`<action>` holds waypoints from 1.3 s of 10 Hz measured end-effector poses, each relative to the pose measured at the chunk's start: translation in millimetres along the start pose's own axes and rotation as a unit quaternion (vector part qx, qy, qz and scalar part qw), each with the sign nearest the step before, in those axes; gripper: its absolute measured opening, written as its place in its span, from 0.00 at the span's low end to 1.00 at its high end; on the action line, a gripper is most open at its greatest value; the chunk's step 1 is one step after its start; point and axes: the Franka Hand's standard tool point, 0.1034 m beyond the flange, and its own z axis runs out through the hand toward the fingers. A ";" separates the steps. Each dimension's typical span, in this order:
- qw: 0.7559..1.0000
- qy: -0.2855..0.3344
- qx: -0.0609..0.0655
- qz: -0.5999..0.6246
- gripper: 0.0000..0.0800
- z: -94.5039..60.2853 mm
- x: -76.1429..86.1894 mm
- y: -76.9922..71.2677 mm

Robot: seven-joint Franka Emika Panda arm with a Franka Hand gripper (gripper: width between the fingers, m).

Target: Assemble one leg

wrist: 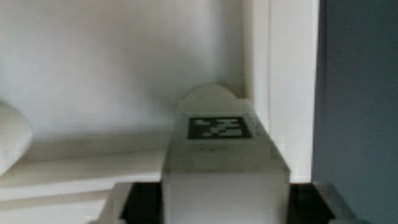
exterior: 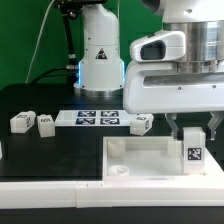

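My gripper (exterior: 194,135) is closing on a leg (exterior: 194,153), a small white post with a black-and-white tag, which stands upright at the right end of the large white tray-like piece (exterior: 150,156). In the wrist view the leg (wrist: 221,150) runs out from between my black fingers (wrist: 139,200), its tag facing the camera and its tip near the tray's inner corner (wrist: 249,70). Three more legs lie on the black table: two at the exterior view's left (exterior: 22,122) (exterior: 45,123) and one beside the marker board (exterior: 140,123).
The marker board (exterior: 92,120) lies flat behind the tray. The robot's white base (exterior: 98,55) stands at the back. A white raised border (exterior: 40,190) runs along the table's front edge.
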 end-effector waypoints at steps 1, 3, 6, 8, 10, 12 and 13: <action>1.000 0.000 0.000 -0.001 0.36 0.0 0.0 0.1; 0.996 -0.001 0.005 0.087 0.36 0.2 -0.2 -0.3; 0.959 -0.008 0.018 0.282 0.36 0.2 0.5 1.3; 0.918 -0.010 0.026 0.396 0.36 0.2 1.3 1.5; 0.850 -0.015 0.028 0.526 0.36 0.4 0.6 -0.3; 0.787 -0.019 0.031 0.616 0.36 0.7 1.4 -1.8; 0.747 -0.023 0.035 0.663 0.36 0.6 2.1 -2.5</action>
